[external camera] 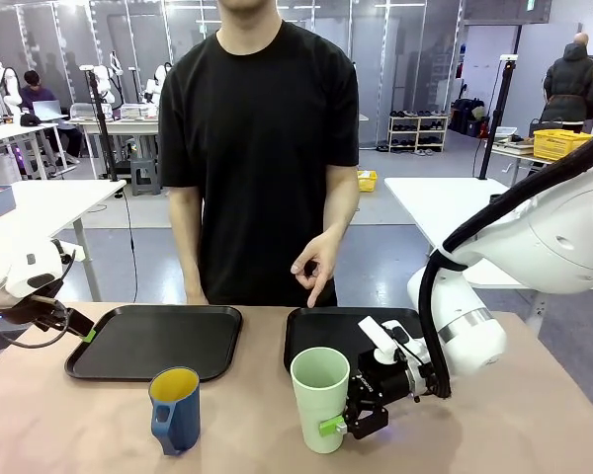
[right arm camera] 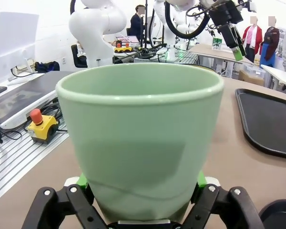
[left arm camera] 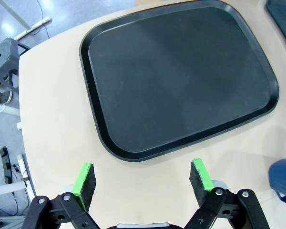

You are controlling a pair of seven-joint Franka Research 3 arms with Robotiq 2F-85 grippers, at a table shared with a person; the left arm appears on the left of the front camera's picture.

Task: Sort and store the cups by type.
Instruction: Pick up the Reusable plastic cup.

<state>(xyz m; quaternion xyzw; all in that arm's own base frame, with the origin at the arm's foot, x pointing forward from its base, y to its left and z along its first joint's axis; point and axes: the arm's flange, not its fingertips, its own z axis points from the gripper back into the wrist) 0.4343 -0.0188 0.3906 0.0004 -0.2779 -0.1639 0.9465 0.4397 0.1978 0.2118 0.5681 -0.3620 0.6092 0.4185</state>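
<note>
Two jaws stand wide apart on the left gripper point(left arm camera: 144, 177), which hovers empty over bare table beside the left tray point(left arm camera: 181, 76), apparently awaiting its turn. The dark-blue mug point(external camera: 176, 410) stands untouched in front of that tray. Further right, the pale-green tumbler point(external camera: 319, 400) stands upright on the table before the right tray point(external camera: 316, 331). The right gripper point(external camera: 338, 425) is clamped low on its wall, likely to lift it steadily. The person's hand point(external camera: 316, 265) hangs above that tray, perhaps indicating it.

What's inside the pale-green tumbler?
Bare pale-green inner wall shows below the rim of the tumbler; no contents are visible, but its bottom is hidden by the near wall.
</note>
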